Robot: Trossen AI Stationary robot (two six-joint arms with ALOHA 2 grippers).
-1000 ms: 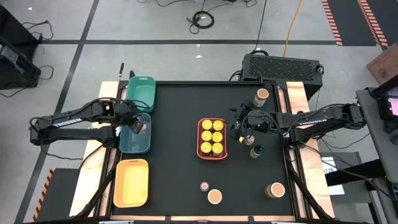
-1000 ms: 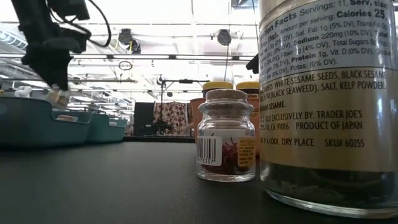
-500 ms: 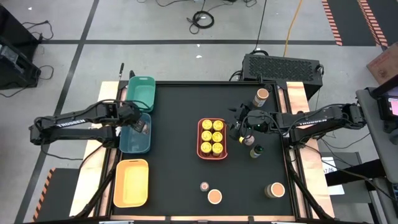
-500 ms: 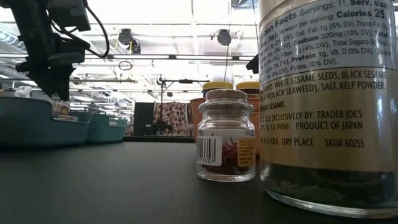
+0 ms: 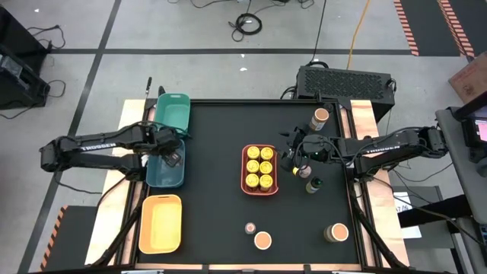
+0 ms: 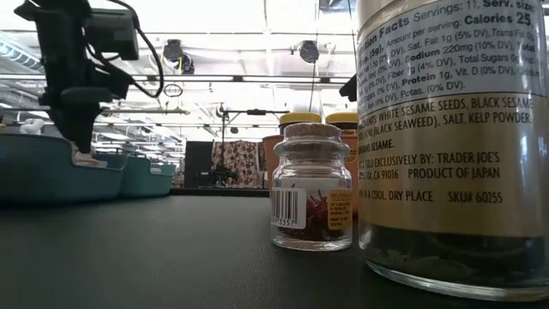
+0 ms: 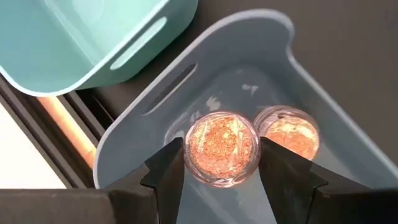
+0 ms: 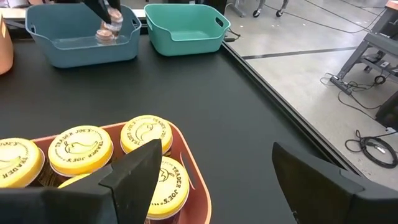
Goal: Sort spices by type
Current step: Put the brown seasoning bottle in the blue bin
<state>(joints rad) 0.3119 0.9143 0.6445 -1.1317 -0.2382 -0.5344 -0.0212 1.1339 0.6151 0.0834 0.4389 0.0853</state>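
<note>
From above, I have the left gripper (image 5: 172,157) down in the blue tray (image 5: 165,178), the right gripper (image 5: 291,157) idle beside the coral tray (image 5: 244,185) of yellow-lidded jars (image 5: 259,167). Level with the table, the left arm hangs over the blue rim. Through the left wrist, my fingers (image 7: 166,167) pinch a small jar (image 7: 221,149) just beside another jar (image 7: 286,133); releasing crooked could knock both over. The right wrist shows wide, empty fingers.
</note>
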